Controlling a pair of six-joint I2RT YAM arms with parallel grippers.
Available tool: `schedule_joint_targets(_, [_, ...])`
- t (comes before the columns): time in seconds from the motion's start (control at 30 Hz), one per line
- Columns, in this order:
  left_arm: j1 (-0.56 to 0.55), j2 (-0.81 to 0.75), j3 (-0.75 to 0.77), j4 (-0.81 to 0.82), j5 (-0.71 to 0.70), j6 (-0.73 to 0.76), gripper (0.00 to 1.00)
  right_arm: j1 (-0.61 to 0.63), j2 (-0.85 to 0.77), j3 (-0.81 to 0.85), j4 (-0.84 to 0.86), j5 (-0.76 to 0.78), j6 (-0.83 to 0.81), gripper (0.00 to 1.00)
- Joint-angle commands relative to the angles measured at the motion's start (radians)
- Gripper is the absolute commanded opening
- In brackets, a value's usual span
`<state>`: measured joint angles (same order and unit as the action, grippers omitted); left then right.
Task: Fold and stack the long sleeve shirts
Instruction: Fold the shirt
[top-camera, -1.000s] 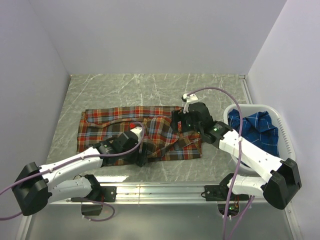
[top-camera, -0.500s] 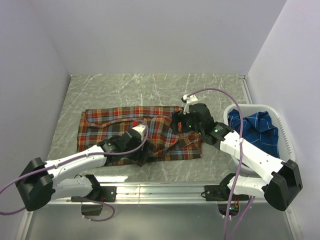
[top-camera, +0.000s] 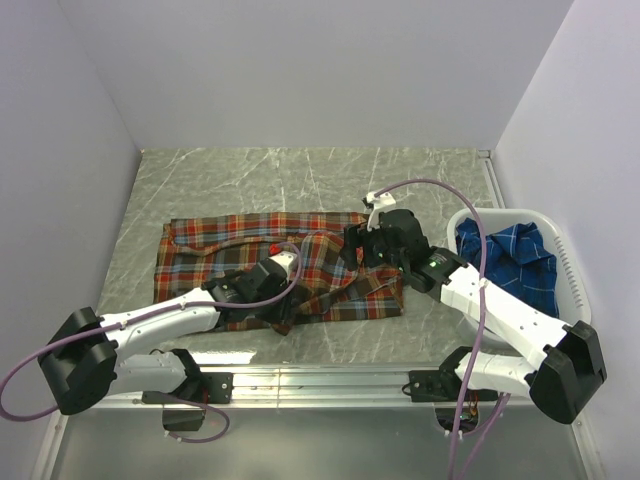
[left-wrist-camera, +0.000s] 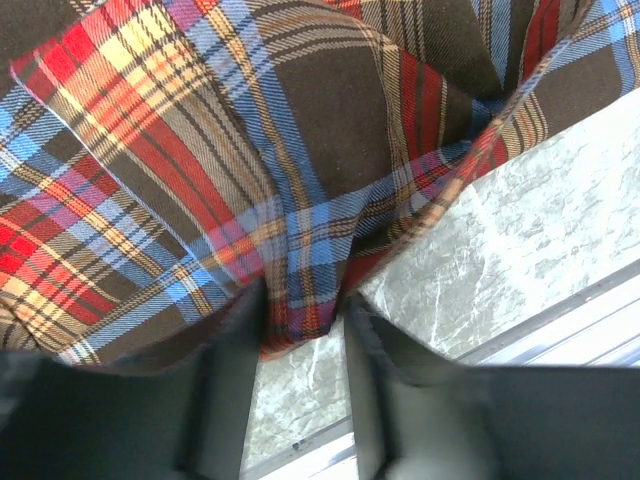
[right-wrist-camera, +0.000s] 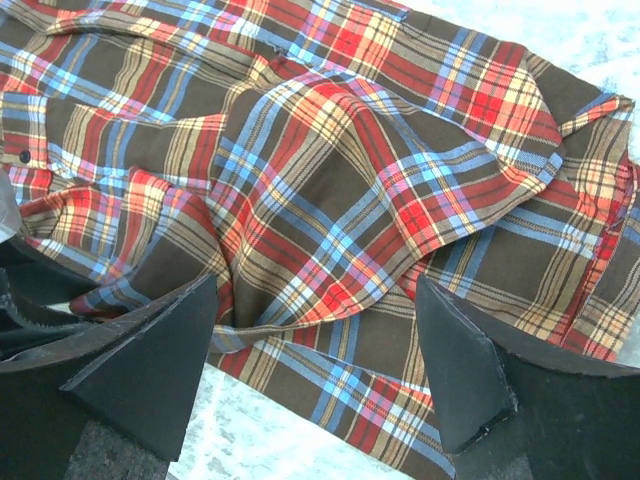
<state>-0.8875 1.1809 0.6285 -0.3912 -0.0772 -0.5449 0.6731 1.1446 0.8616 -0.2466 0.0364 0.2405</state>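
Red plaid shirt (top-camera: 200, 250), long axis left-right

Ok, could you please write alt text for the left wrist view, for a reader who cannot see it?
A red plaid shirt fills most of the view, and one folded edge lies between the two dark fingers of the left gripper. Grey marbled table and a metal rail show at the lower right.
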Motion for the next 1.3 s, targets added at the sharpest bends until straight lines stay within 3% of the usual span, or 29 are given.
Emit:
schedule_joint_targets(0.0, [-0.007,-0.006,0.023,-0.005,-0.015,-0.01,0.38,-0.009,-0.026,-0.006,0.043,0.0,-0.013,0.86])
schedule_joint_targets(0.13, [-0.007,-0.006,0.045,-0.032,-0.027,-0.01,0.09,-0.009,-0.037,-0.01,0.043,0.006,-0.013,0.86])
schedule_joint_targets(0.23, [-0.007,-0.01,0.094,-0.087,-0.05,-0.003,0.0,-0.009,-0.037,-0.003,0.033,0.005,-0.015,0.86])
schedule_joint_targets(0.6, [0.047,0.062,0.355,-0.333,-0.245,0.059,0.01,-0.009,-0.017,0.022,-0.006,0.019,-0.006,0.84])
schedule_joint_targets(0.97, [0.382,0.085,0.456,-0.37,-0.049,0.085,0.0,-0.007,0.003,0.03,-0.022,0.011,-0.003,0.84])
schedule_joint_targets(1.27, [0.467,0.166,0.684,-0.552,-0.065,0.019,0.01,-0.007,0.055,0.057,-0.034,0.029,0.019,0.83])
